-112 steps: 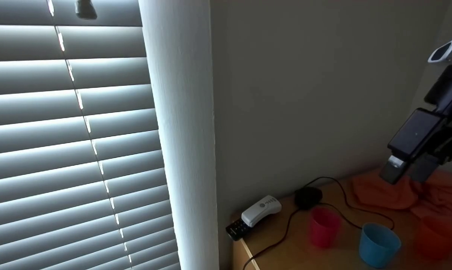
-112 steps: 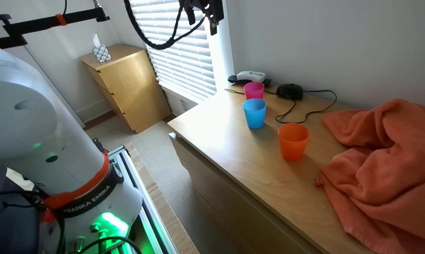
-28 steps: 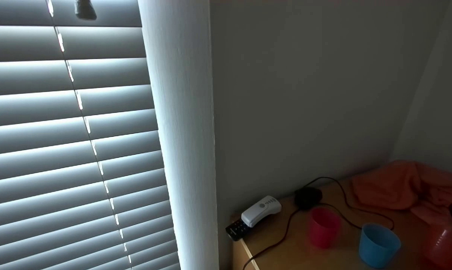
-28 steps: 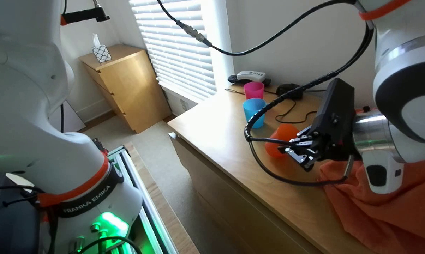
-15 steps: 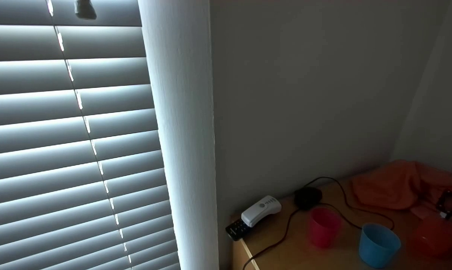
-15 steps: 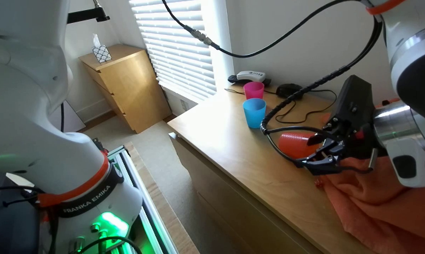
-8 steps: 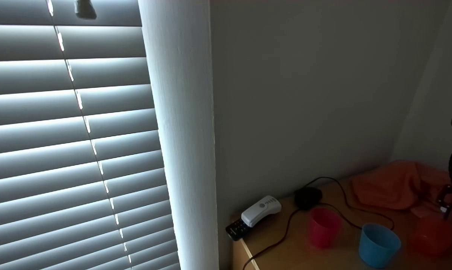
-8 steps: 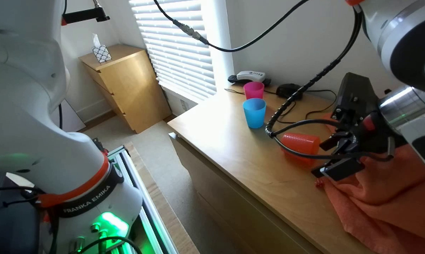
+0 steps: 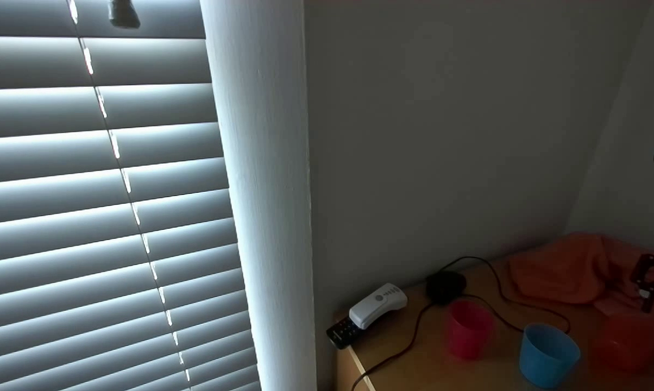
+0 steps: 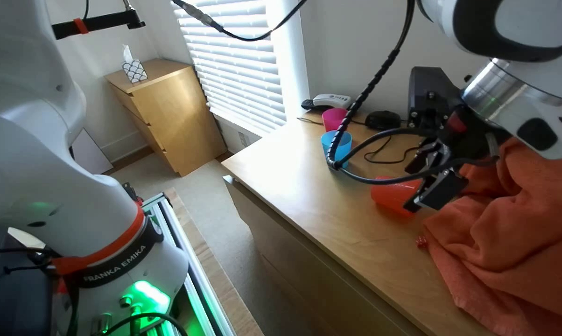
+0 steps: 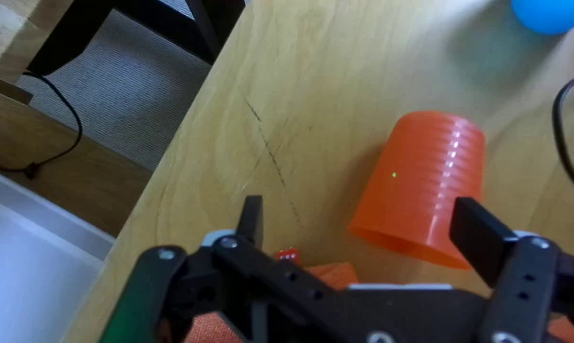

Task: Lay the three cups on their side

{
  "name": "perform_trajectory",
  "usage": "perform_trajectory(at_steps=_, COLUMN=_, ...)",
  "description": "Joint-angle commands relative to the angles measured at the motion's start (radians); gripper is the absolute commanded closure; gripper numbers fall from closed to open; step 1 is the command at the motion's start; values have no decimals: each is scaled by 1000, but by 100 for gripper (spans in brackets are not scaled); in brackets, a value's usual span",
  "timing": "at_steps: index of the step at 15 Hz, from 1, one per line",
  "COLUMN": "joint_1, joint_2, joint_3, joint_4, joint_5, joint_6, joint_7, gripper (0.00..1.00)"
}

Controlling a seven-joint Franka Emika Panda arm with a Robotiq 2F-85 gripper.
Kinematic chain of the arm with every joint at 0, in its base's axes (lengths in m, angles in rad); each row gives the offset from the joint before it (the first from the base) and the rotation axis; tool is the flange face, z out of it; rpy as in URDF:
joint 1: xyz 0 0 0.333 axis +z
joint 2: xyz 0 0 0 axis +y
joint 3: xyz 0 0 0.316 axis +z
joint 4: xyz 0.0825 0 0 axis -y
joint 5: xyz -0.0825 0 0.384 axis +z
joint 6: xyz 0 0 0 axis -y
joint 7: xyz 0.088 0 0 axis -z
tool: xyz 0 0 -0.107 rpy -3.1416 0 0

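The orange cup point(image 11: 418, 186) lies on its side on the bench point(image 10: 309, 186); the blue cup point(image 9: 547, 355) and pink cup point(image 9: 468, 331) stand upright. The jaws are spread wide, gripping nothing.

Tipped cup point(image 11: 420, 186) lies on its side on dresser point(image 10: 299, 196), open end facing towel point(image 10: 509, 256). Middle cup point(image 9: 547, 358) stands between tipped cup and far cup point(image 9: 469, 332). Far cup stands near bottom remote point(image 9: 345, 332). Top remote point(image 9: 378, 305) sits on bottom remote. Die point(image 11: 287, 255) lies at towel's edge.
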State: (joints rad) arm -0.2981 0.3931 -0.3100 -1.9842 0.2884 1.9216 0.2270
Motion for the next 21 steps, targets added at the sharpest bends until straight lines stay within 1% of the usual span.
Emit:
perform_trajectory(at_steps=1, joint_1=13, joint_2=-165, joint_3=33, joint_4=-165, joint_5=-13, joint_6=21, joint_7=-104, gripper=0)
perform_trajectory(at_steps=5, joint_1=30, joint_2=-235, joint_3=80, joint_4=-251, joint_5=13, joint_6=10, joint_7=-237, gripper=0)
perform_trajectory(at_steps=7, joint_1=51, joint_2=-257, joint_3=99, joint_4=-285, joint_5=-12, joint_6=40, joint_7=-267, gripper=0)
perform_trajectory(at_steps=8, joint_1=40, joint_2=-210, joint_3=88, joint_4=-222, joint_5=0, joint_6=2, joint_7=-226, gripper=0)
perform_trajectory(at_steps=12, joint_1=55, joint_2=-228, joint_3=100, joint_4=-249, joint_5=-1, joint_6=14, joint_7=-249, gripper=0)
perform_trajectory(at_steps=13, joint_1=59, joint_2=-214, joint_3=100, joint_4=-250, joint_5=-10, joint_6=40, joint_7=-229, gripper=0)
perform_trajectory(at_steps=16, joint_1=81, joint_2=-190, joint_3=124, joint_4=-250, joint_5=-18, joint_6=68, joint_7=-253, gripper=0)
perform_trajectory(at_steps=21, joint_1=126, joint_2=-162, joint_3=169, joint_4=-254, joint_5=-26, joint_6=162, joint_7=-258, gripper=0)
